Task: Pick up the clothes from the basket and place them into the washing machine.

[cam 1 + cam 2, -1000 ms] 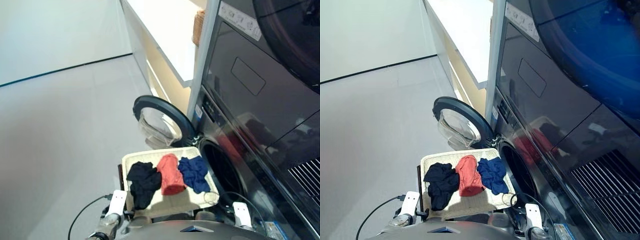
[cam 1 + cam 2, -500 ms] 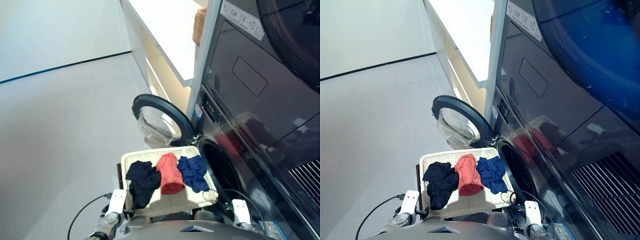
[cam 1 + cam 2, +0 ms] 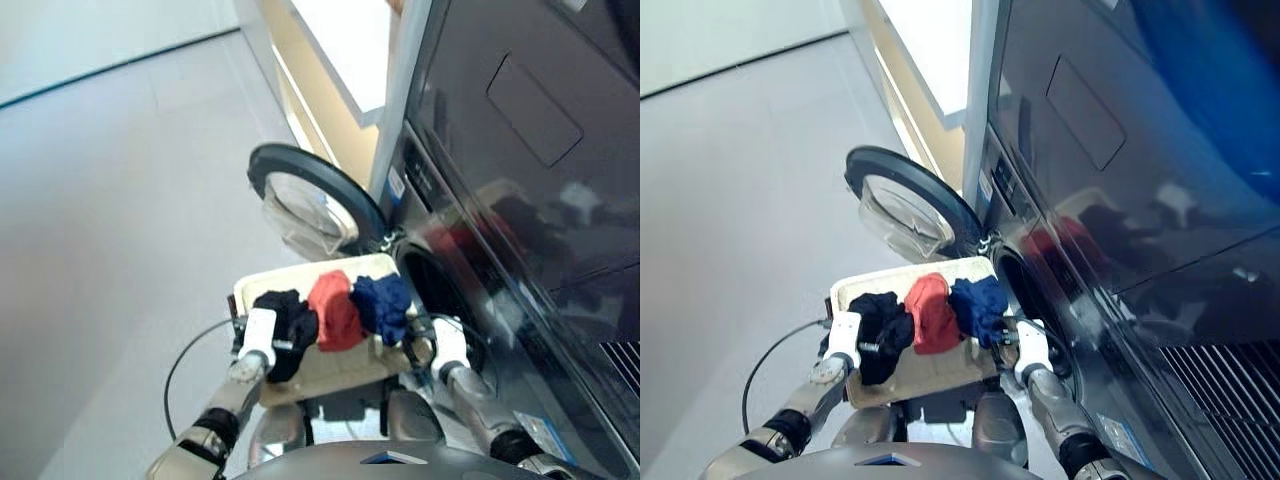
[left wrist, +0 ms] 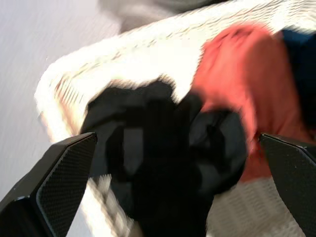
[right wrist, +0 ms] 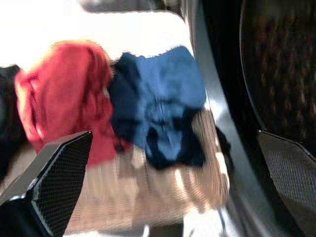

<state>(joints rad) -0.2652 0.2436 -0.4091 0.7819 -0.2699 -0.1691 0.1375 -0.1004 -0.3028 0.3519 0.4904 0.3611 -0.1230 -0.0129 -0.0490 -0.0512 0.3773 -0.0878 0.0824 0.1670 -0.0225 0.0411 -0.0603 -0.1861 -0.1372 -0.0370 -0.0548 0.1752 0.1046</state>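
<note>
Clothes: black (image 3: 288, 318), coral-red (image 3: 333, 310), navy (image 3: 383, 303) side by side in basket (image 3: 330, 367), lower centre.
Left gripper (image 4: 163, 197): spread wide above black garment.
Right gripper (image 5: 163, 197): spread wide over navy garment.
Washing machine (image 3: 440, 300): right; right wrist shows drum (image 5: 281, 69) closest.
Door (image 3: 310, 200): open, whole in head views only.

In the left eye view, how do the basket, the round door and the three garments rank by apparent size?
1. Basket and round door: basket larger.
2. Black garment, coral-red garment, navy garment: near equal, unranked.
</note>
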